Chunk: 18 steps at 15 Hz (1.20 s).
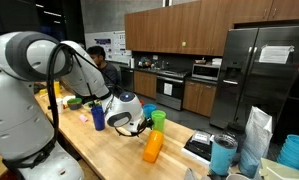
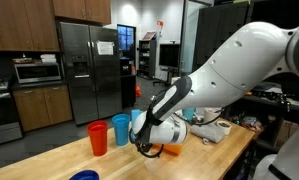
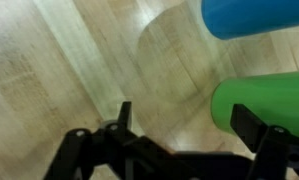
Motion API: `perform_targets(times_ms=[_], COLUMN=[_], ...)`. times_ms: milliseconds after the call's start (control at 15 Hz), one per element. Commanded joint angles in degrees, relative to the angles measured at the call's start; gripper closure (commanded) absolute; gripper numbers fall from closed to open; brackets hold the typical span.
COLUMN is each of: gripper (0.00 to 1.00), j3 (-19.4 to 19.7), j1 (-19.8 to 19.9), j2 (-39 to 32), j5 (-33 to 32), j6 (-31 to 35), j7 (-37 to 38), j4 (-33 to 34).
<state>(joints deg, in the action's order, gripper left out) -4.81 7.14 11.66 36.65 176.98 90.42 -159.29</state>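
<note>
Three cups sit close to the gripper (image 3: 189,128) on the wooden table (image 1: 111,152). A green cup (image 3: 264,100) is just beside one finger, a blue cup (image 3: 254,15) lies beyond it, and an orange cup (image 1: 152,147) is nearer the table's edge. What they hold cannot be seen. The gripper is released, its fingers spread wide over bare wood and grasping nothing. A red cup (image 2: 97,138) stands beside the blue one. Behind are kitchen cabinets (image 1: 174,30) and a steel fridge (image 1: 259,70).
</note>
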Motion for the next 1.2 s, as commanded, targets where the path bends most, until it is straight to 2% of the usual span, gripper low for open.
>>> perform_targets(times_ms=[0, 67, 267, 400, 467, 600, 867, 1133], gripper=[0.0, 0.0, 0.0, 0.0, 0.0, 0.0, 0.0, 0.0], j3=[-2.71, -2.62, -7.29, -8.45, -7.21, -9.32, -10.02, -10.43], j1=[0.5, -0.98, 2.08, 1.5, -1.46, 0.08, -3.61, -2.95], j2=[4.74, 9.71, 10.19, 13.72, 17.59, 17.67, 21.74, 19.38], j5=[2.22, 2.03, 4.76, 7.49, 8.73, 10.81, 12.19, 10.81], j6=[0.79, -0.44, -5.24, -8.87, -9.76, -11.89, -8.55, -9.3], j7=[0.23, 1.85, 2.31, 2.22, 2.06, 1.09, -2.97, -1.9], j4=[0.38, -3.35, 0.03, 0.35, -2.34, 0.28, -1.31, 0.36])
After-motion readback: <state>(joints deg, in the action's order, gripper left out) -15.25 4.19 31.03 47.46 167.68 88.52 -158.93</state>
